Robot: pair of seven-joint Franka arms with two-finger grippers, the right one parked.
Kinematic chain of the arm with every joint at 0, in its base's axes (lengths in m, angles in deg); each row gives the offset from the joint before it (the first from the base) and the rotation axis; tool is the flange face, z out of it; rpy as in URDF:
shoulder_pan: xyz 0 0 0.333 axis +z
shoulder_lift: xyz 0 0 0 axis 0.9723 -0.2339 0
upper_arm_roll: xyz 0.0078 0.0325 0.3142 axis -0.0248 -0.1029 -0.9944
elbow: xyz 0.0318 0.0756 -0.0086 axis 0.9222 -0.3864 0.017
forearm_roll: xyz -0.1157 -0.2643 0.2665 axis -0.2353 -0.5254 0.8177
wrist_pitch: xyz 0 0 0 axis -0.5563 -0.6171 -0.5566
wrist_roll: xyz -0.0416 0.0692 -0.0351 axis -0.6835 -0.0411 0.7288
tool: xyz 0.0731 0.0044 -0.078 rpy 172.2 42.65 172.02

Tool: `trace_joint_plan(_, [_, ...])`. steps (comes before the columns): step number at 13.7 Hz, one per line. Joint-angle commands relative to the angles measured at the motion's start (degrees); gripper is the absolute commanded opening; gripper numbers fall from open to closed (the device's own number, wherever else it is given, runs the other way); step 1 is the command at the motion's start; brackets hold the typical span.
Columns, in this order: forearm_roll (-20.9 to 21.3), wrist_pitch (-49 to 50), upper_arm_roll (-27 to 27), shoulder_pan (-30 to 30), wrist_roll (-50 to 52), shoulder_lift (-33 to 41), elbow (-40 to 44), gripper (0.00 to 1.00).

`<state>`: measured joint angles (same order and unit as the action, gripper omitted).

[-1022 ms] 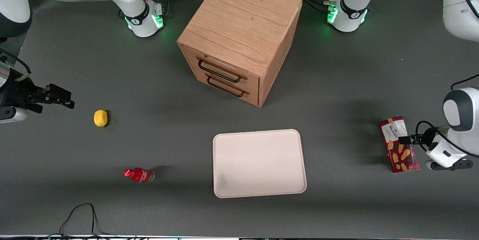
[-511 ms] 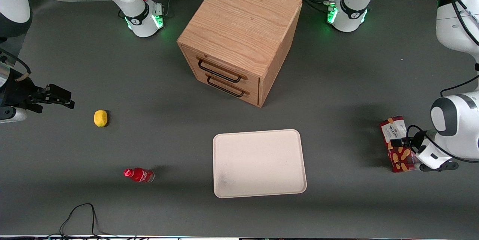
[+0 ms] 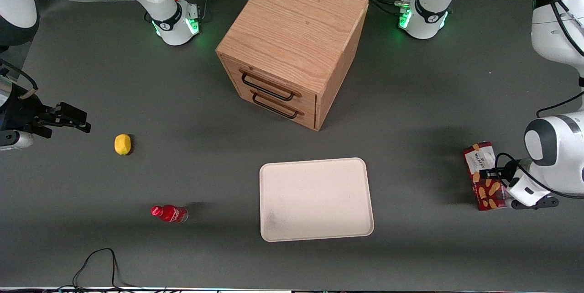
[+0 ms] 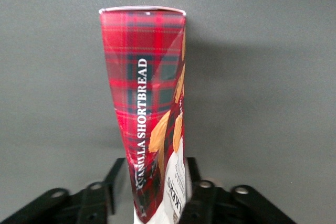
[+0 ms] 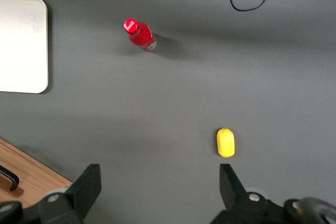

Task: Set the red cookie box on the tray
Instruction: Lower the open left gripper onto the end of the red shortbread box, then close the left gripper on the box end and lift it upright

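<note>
While the red cookie box [image 3: 485, 176] lay on the dark surface [image 3: 410, 101] toward the working arm's end, the end effector [image 3: 489, 173] sat at its midsection, fingers [image 4: 100, 203] on either side of the carton's long sides. In the left wrist view the box [image 4: 147, 108] ran between the two fingers, which were still closing, so it was not yet clamped. The tray [image 3: 315, 199] rested flat near the middle of the surface, well apart from the box, roughly at the box's nine o'clock in the front view. A wooden cabinet [image 3: 292, 46] stood at the tray's twelve o'clock, farther from the front camera. A yellow object [image 3: 122, 143] and a small red bottle [image 3: 169, 213] lay toward the parked arm's end.
</note>
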<state>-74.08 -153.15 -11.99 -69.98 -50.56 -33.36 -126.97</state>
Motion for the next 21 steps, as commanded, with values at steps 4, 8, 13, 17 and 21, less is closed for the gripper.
trace_joint_plan(4, [-0.4, -1.1, -0.1, 0.0, -0.6, 0.8, -1.3, 0.00])
trace_joint_plan(8, [-0.3, -0.2, -0.2, 0.0, -0.8, 0.9, -0.9, 0.00])
trace_joint_plan(13, [0.3, 8.0, -0.2, -0.1, -1.8, 3.1, 5.1, 0.00])
trace_joint_plan(17, [-0.2, 26.8, -0.1, -0.6, -1.6, 3.4, 17.6, 0.00])
trace_joint_plan(21, [0.0, 40.7, 0.1, -1.0, -1.5, 4.4, 29.5, 0.00])
